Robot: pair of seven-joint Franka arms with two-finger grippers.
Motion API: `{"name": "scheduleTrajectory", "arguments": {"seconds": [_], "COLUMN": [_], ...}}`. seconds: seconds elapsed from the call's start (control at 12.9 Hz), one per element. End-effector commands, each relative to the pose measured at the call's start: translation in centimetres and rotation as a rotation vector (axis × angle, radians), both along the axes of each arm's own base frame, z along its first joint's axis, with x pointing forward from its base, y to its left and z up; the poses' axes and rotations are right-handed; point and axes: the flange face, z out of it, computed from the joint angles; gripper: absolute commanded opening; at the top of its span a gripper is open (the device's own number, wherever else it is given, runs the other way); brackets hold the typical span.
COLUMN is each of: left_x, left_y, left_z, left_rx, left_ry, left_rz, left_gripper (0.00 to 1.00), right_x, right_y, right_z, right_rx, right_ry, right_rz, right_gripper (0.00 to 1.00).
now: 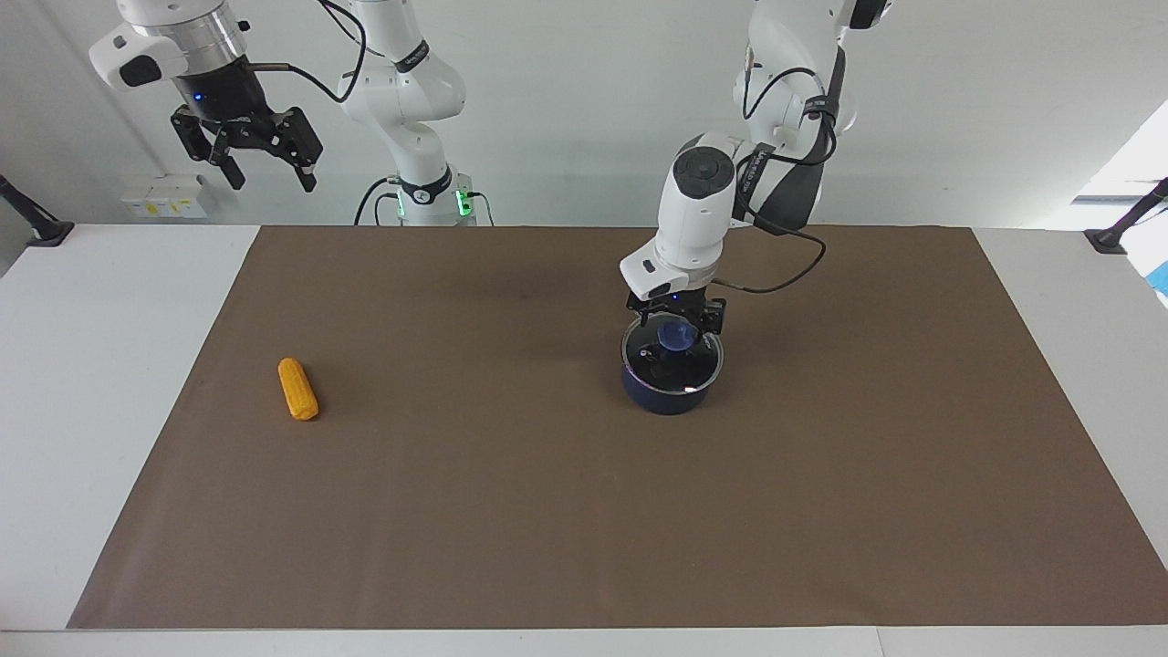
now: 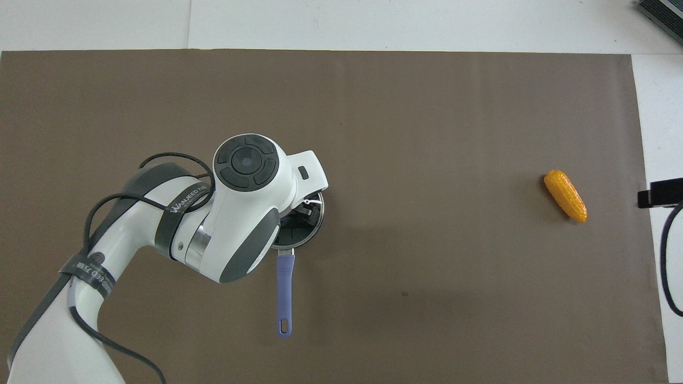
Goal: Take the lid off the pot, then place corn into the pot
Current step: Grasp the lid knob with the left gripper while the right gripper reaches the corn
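**A:** What is shown in the facing view?

**B:** The pot is seen on the brown mat, toward the left arm's end of the table, with the lid seated on it. The left gripper is lowered over the lid, its fingers spread to either side of the blue knob and not clenched on it; whether the knob is touched cannot be told. The corn is laid flat on the mat, well apart from the pot, toward the right arm's end. The right gripper is held high above that end of the table, released and holding nothing, and that arm is judged to be waiting.

**A:** And in the overhead view?

**B:** Most of the lid is covered by the left arm's wrist, so only part of its metal rim is shown. The pot's handle is pointed toward the robots. The corn is seen alone near the mat's edge. The left gripper's fingers are hidden here, and only a dark piece of the right arm is shown at the frame's edge.

**A:** How far along is the task judged to be?

**B:** Neither of the 2 steps is done. The lid is not yet lifted, and the corn is untouched. A grasp of the knob is judged to be the step in hand.
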Motion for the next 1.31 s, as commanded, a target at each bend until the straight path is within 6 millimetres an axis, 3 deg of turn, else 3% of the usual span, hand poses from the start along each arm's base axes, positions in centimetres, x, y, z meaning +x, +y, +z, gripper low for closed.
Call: {"name": "scheduleTrajectory", "arguments": {"seconds": [0.0, 0.15, 0.31, 0.54, 0.62, 0.7, 0.85, 0.93, 1.0, 1.24], "left_x": [-0.9, -0.9, -0.8, -0.9, -1.0, -0.9, -0.9, -0.8, -0.8, -0.4], "left_y": [0.7, 0.8, 0.7, 0.2, 0.3, 0.3, 0.3, 0.2, 0.0, -0.2], "left_z": [-0.6, -0.9, -0.7, -0.5, -0.4, -0.5, -0.4, -0.3, 0.0, 1.6], "left_rx": [-0.006, -0.005, 0.002, 0.041, 0.044, 0.044, 0.045, 0.042, 0.041, 0.044], "left_ry": [-0.024, -0.037, -0.051, -0.081, -0.08, -0.078, -0.078, -0.08, -0.082, -0.082], "left_rz": [-0.015, -0.022, -0.03, -0.043, -0.043, -0.04, -0.039, -0.039, -0.034, -0.01], "left_gripper": [1.0, 1.0, 1.0, 0.96, 0.88, 0.6, 0.43, 0.25, 0.01, 0.0], "right_x": [-1.1, -0.7, -0.6, 1.4, 1.7, 2.2, 3.1, 3.8, 4.5, 6.3], "right_y": [-1.3, -1.1, -0.8, -0.8, -0.9, -0.8, -1.3, -1.4, -1.4, -3.4], "right_z": [-0.2, -0.6, -3.3, -5.5, -6.8, -8.4, -11.7, -12.8, -14.4, -19.9], "right_rx": [-0.015, -0.018, -0.013, -0.024, -0.025, -0.027, -0.028, -0.03, -0.031, -0.04], "right_ry": [0.029, 0.016, 0.069, -0.028, -0.034, -0.032, -0.006, 0.003, 0.023, 0.038], "right_rz": [-0.002, 0.013, 0.035, 0.12, 0.132, 0.14, 0.138, 0.141, 0.16, 0.282], "right_gripper": [1.0, 1.0, 1.0, 1.0, 1.0, 1.0, 1.0, 1.0, 1.0, 1.0]}}
